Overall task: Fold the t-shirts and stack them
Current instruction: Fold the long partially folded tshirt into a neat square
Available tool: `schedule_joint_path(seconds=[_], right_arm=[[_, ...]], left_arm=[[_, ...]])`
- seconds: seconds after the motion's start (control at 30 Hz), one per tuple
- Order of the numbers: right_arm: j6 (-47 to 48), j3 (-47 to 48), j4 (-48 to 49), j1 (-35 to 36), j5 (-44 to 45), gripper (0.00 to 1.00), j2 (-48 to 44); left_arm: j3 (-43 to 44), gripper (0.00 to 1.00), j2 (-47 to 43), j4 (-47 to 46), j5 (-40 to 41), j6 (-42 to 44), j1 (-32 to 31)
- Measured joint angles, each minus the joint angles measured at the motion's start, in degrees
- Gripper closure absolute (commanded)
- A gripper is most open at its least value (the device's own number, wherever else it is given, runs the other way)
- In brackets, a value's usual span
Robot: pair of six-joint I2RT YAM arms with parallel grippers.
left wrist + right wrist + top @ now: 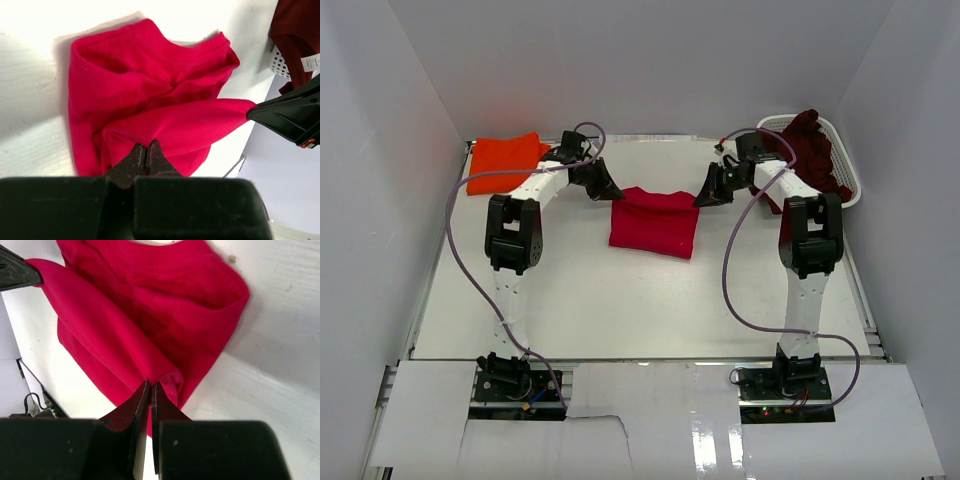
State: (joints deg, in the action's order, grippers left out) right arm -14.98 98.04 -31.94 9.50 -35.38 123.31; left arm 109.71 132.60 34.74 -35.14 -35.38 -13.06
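Observation:
The crimson red t-shirt (655,222) lies partly folded in the middle of the table. My left gripper (607,191) is shut on its far left corner, and my right gripper (706,196) is shut on its far right corner. The held edge is stretched between them and lifted. The left wrist view shows the red cloth (150,100) pinched in my left gripper (146,150); the right wrist view shows it (150,315) pinched in my right gripper (151,389). The orange t-shirt (504,161) lies folded at the far left. The dark maroon t-shirt (810,148) sits heaped in the basket.
The white lattice basket (845,165) stands at the far right corner. White walls enclose the table on three sides. Purple cables loop from both arms over the near part of the table.

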Motion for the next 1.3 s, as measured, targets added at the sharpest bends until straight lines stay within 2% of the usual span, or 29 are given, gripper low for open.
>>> schedule_joint_path(seconds=[0.27, 0.33, 0.37, 0.4, 0.63, 0.67, 0.7, 0.77, 0.83, 0.9, 0.93, 1.07, 1.3], right_arm=[[-0.7, 4.6, 0.7, -0.5, -1.0, 0.92, 3.6], [-1.0, 5.5, 0.8, -0.6, -1.1, 0.90, 4.5], [-1.1, 5.8, 0.8, -0.7, -1.1, 0.84, 4.8], [-1.2, 6.1, 0.8, -0.8, -1.2, 0.83, 5.0], [-2.1, 6.8, 2.7, -1.6, -1.9, 0.80, 5.7], [-2.4, 6.8, 3.3, -1.6, -2.1, 0.76, 5.8], [-2.7, 6.8, 3.9, -1.6, -2.3, 0.73, 5.9], [-3.4, 6.8, 5.6, -1.6, -2.5, 0.68, 6.2], [-4.1, 6.8, 7.0, -1.7, -2.7, 0.67, 6.3], [-4.5, 6.7, 8.5, -1.7, -3.0, 0.67, 6.4], [-4.9, 6.6, 9.3, -1.7, -3.2, 0.67, 6.4], [-5.8, 4.5, 12.7, -1.7, -4.0, 0.67, 6.4], [-6.3, -0.4, 16.0, -1.7, -5.7, 0.66, 5.9]], left_arm=[[2.3, 1.00, 1.2, 0.1, 1.3, 0.0, 0.0], [3.1, 1.00, 1.2, 0.2, 1.6, 0.0, 0.0], [3.6, 1.00, 1.2, 0.2, 1.6, 0.0, 0.0], [3.9, 0.99, 1.3, 0.2, 1.7, 0.0, 0.1], [5.5, 0.93, 1.3, 0.0, 2.7, -0.2, 0.4], [5.5, 0.92, 1.3, 0.0, 2.9, -0.3, 0.4], [5.5, 0.91, 1.3, 0.0, 3.1, -0.4, 0.5], [5.5, 0.80, 1.3, -0.1, 3.2, -0.7, 0.5], [5.5, 0.67, 1.3, -0.3, 3.4, -1.0, 0.6], [5.5, 0.64, 1.3, -0.5, 3.8, -1.2, 0.6], [5.5, 0.58, 1.3, -0.6, 4.2, -1.4, 0.6], [4.7, 0.51, 1.2, -1.4, 6.8, -1.5, 0.6], [-2.0, 0.51, -1.1, -4.9, 12.5, -1.6, 0.6]])
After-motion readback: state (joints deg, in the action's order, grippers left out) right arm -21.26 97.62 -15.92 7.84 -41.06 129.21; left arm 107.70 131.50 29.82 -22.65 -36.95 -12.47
